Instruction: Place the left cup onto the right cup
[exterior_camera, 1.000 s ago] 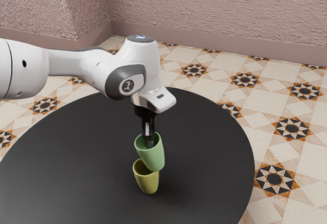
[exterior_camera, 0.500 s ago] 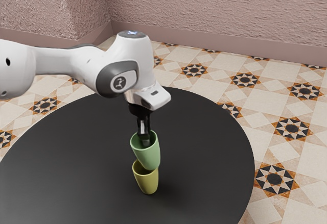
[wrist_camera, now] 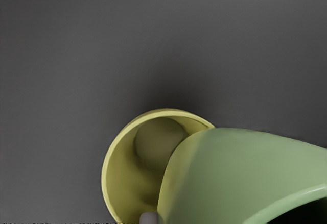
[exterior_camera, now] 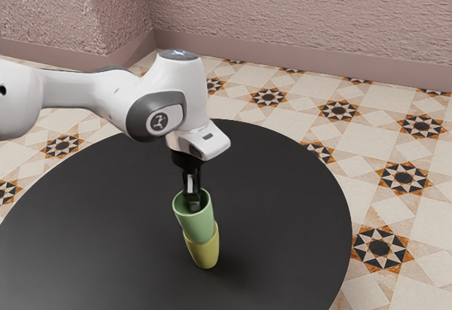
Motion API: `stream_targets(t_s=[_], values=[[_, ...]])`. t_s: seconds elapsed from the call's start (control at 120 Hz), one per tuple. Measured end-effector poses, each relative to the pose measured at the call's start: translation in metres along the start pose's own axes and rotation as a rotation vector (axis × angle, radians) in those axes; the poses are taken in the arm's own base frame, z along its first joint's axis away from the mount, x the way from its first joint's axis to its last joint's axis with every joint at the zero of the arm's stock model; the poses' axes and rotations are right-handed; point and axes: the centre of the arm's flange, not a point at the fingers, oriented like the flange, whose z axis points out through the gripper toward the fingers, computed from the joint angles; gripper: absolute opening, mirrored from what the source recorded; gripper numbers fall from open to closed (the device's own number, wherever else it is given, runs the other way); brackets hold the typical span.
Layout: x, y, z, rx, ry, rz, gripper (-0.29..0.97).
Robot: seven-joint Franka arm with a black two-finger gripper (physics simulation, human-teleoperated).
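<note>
Fingers [exterior_camera: 189, 191] pinching green cup [exterior_camera: 193, 219] rim, base inside yellow cup [exterior_camera: 205, 253], black table [exterior_camera: 282, 197]

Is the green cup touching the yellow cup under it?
Touching. In the exterior view the green cup sits sunk into the mouth of the yellow cup, its wall meeting the rim on one side only.

Round black table [exterior_camera: 282, 183] on patterned star-tile floor [exterior_camera: 395, 126], pink textured walls [exterior_camera: 282, 6] behind.
</note>
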Motion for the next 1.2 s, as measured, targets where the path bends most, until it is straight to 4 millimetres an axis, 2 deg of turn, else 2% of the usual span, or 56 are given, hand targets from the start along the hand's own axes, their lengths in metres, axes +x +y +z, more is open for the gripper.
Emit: stream_targets(t_s=[0.233,0.4,0.75,1.133,1.2], values=[[0.000,-0.005,-0.003,0.028,-0.009,0.006,-0.11],[-0.001,-0.008,0.002,0.028,-0.021,0.003,-0.11],[0.008,-0.012,0.032,-0.004,-0.060,0.001,-0.10],[0.001,-0.032,0.064,-0.029,-0.094,-0.031,-0.11],[0.004,-0.033,0.061,-0.024,-0.089,-0.028,0.02]])
